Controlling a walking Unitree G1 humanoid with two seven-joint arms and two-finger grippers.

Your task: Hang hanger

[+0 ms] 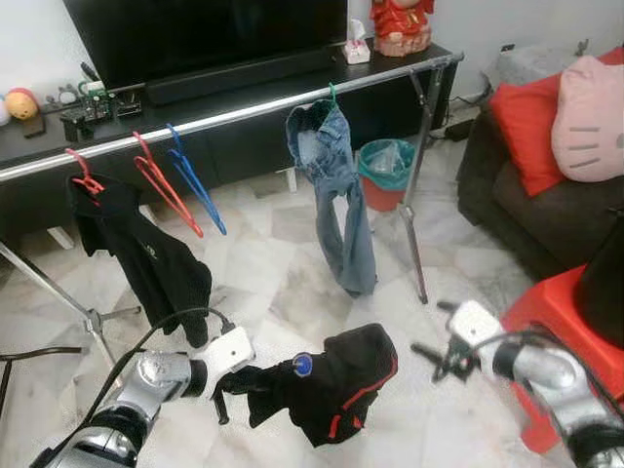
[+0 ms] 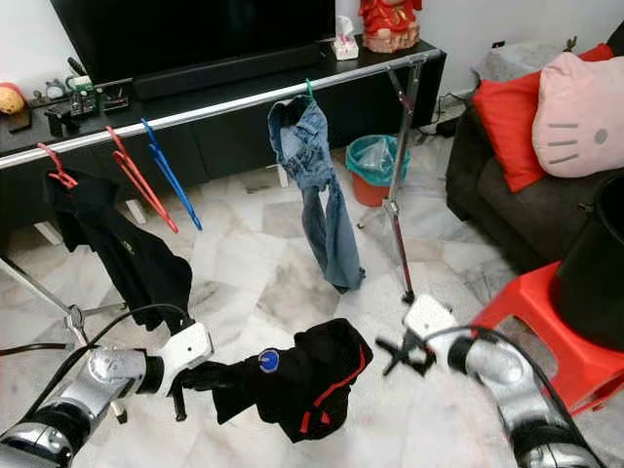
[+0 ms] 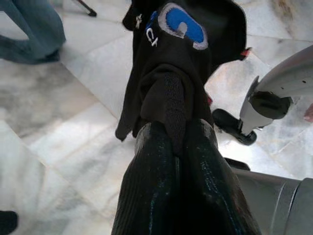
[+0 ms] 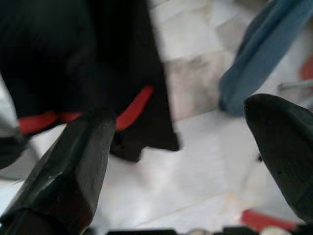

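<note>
My left gripper [image 1: 234,382] is shut on one end of a black garment [image 1: 336,390] with red trim and a round blue logo, held low over the floor. In the left wrist view the fingers [image 3: 156,186] pinch a fold of that cloth [image 3: 171,93]. Just right of the garment, my right gripper [image 1: 434,336] is open and holds nothing; its wrist view shows the garment's red trim [image 4: 132,110] ahead. A silver clothes rail [image 1: 244,112] crosses the scene with an empty red hanger [image 1: 166,190] and an empty blue hanger [image 1: 195,180].
On the rail also hang a black garment [image 1: 146,253] on a red hanger and jeans [image 1: 336,185] on a green hanger. Behind are a black TV cabinet [image 1: 244,146] and a red bin [image 1: 388,171]. To the right stand a dark sofa [image 1: 517,205] and a red stool [image 1: 561,322].
</note>
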